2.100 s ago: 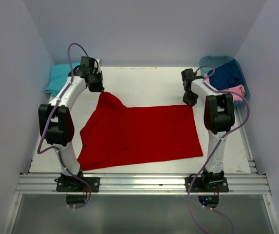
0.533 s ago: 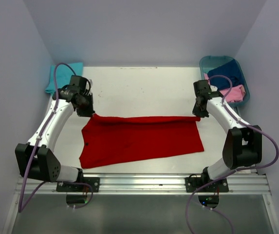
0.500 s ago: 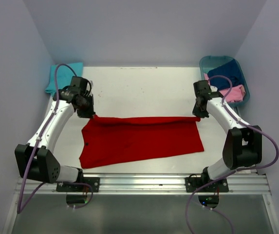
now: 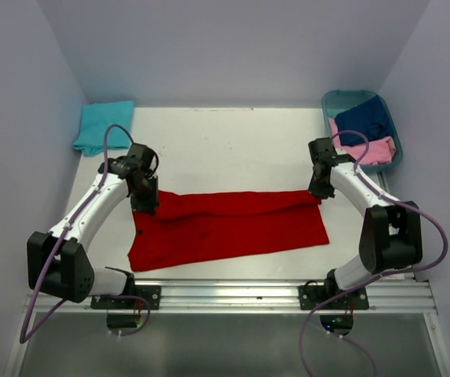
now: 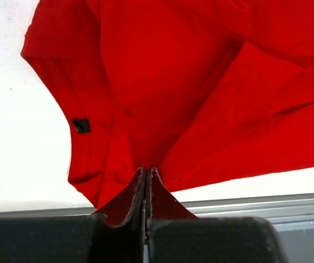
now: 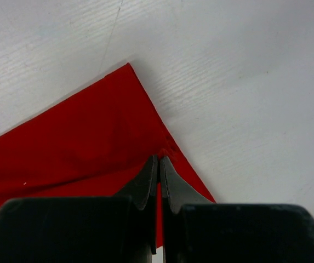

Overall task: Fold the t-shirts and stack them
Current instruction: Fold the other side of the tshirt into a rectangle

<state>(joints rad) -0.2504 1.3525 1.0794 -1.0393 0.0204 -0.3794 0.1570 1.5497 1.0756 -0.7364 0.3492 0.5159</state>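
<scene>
A folded turquoise t-shirt (image 4: 104,126) lies at the far left corner of the white surface (image 4: 232,149). A red t-shirt (image 4: 232,228) stretches across the near half, its far edge doubled over, with the left jaws clamped on its left end and the right jaws clamped on its right end. At the far right corner, a teal basket (image 4: 342,93) holds a navy t-shirt (image 4: 364,119) and a pink t-shirt (image 4: 374,149).

text: none legible | red t-shirt (image 5: 173,82) | black tag (image 5: 80,125): unreadable
</scene>
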